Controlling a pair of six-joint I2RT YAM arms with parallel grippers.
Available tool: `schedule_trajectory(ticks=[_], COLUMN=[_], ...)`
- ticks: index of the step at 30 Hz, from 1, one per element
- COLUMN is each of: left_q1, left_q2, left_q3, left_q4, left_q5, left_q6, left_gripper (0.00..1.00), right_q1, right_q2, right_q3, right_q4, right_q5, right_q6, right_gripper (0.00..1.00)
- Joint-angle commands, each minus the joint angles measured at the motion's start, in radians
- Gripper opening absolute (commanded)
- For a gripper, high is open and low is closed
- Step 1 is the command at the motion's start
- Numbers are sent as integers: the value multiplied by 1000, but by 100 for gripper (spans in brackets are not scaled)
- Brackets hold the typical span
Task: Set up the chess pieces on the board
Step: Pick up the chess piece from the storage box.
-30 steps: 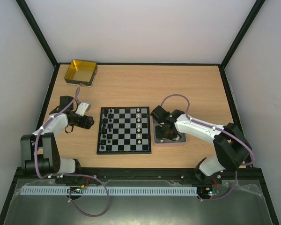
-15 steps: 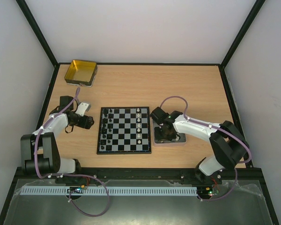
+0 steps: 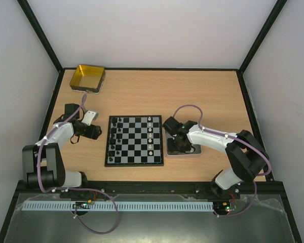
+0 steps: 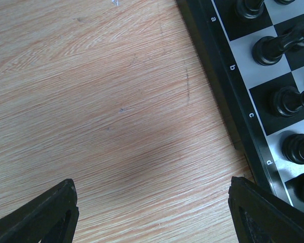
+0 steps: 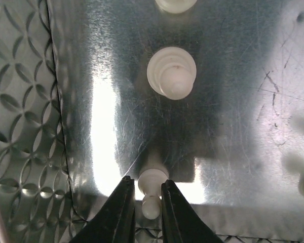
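Count from above: one board (image 3: 134, 140), one silver tray (image 3: 195, 152), one yellow tin (image 3: 87, 77), two arms. Board square to the surface (image 3: 202, 96), at its middle and nearer the near edge. Tray just beside the board's right edge. Tin at the far left corner. Black pieces (image 3: 116, 134) ranked along the board's left edge, white pieces (image 3: 150, 136) in a line right of its centre. Too small there for a count.

Right wrist view: four white pieces on the tray, two cut by the frame. Right tool (image 5: 147, 181) nearly closed, pinching one white piece (image 5: 151, 205) near the tray's rim. Apparently upright, head toward the camera.

Left wrist view: at least five black pieces, upright. White letters a, b, c, d legible on the board's border. Left tool (image 4: 152, 202) spread wide, holding nothing, over bare surface just beside the board's left edge.
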Motion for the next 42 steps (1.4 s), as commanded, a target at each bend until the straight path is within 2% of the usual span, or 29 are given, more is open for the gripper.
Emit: schedule_trajectory(ticks=[1,18,33,36,42], left_q1=[-5,-4,-5,-5,-5], left_q2=[-2,-9,-38,-39,-42], left_q3=[17,17,16,16,17], left_q4=[4,5,0,1,3], left_q5=[4,3,-4,-2,-4], left_q6=[-7,-6,-4,-3,-3], left_gripper=[81,81,81,81,81], right_q1=[-3,-4,4,44,213], right_q2=[8,-35,-119,-122,-67], right_q3=[-16,93,201,219,276], right_q4=[3,-106,-221,-231,-209], right_q5=[7,96,96,89,74], right_q6=[-7,-7,8,24,97], right_gripper=[14,7,6,6,4])
